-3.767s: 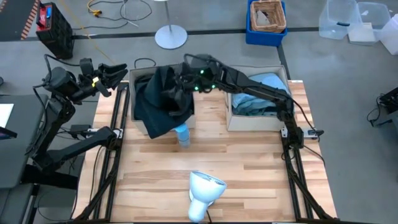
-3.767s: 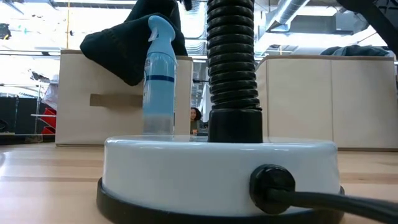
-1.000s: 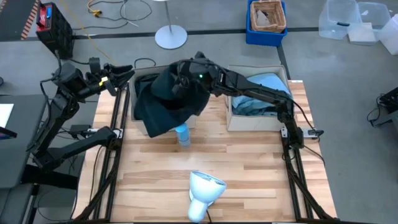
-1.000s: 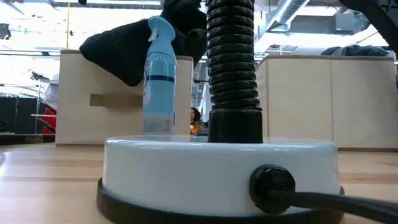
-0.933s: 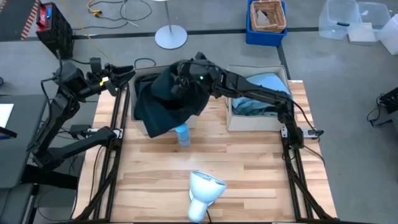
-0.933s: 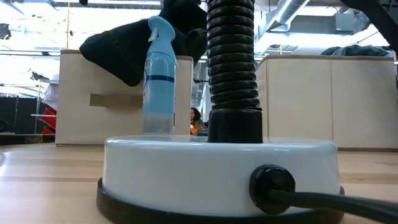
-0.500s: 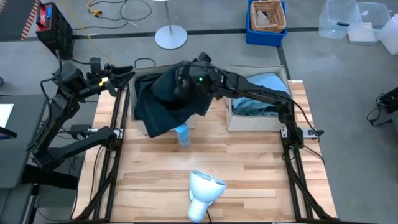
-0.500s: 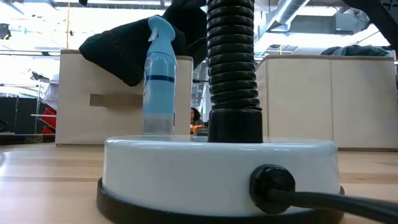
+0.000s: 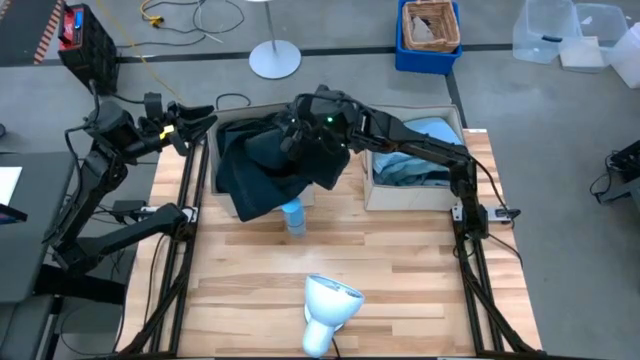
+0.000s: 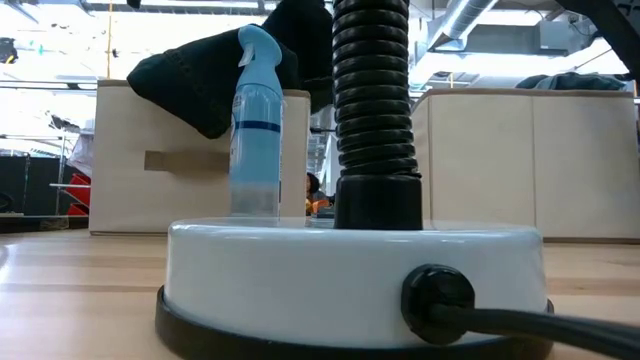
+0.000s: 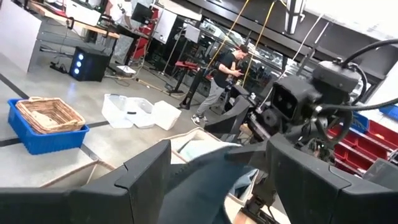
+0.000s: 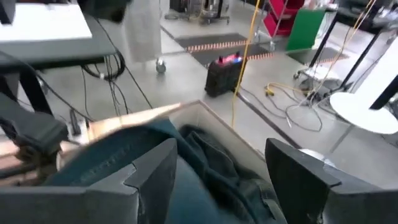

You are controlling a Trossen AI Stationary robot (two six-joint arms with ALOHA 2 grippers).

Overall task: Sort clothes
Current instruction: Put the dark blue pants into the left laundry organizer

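Observation:
A dark teal-black garment (image 9: 265, 170) drapes over the left beige box (image 9: 207, 150). Its lower end hangs down the box's near wall beside the blue bottle (image 9: 293, 215), and it also shows in the low view (image 10: 190, 80). My right gripper (image 9: 300, 138) reaches over this box, part open on the garment's upper bunch. Turquoise (image 9: 425, 132) and grey-blue (image 9: 400, 170) clothes lie in the right box (image 9: 405, 195). My left gripper (image 9: 195, 117) is open and empty, raised past the table's far left corner. My right gripper has a thick bunch of the garment's upper part (image 12: 211, 155) between its two fingers (image 12: 155, 168), which stand well apart around it. The bunch is lifted above the box rim (image 10: 300, 40). The rest hangs slack over the box's near wall.
A white lamp base (image 9: 328, 305) with a black ribbed neck (image 10: 375, 100) stands at the table's near middle. The blue spray bottle (image 10: 255, 120) stands upright right before the left box. Bare wood lies to either side of the lamp.
My right gripper has gone a little toward the table's far side with the garment. The held bunch has spread rightward over the gap between the boxes. The part draped over the box's near wall has stayed where it was.

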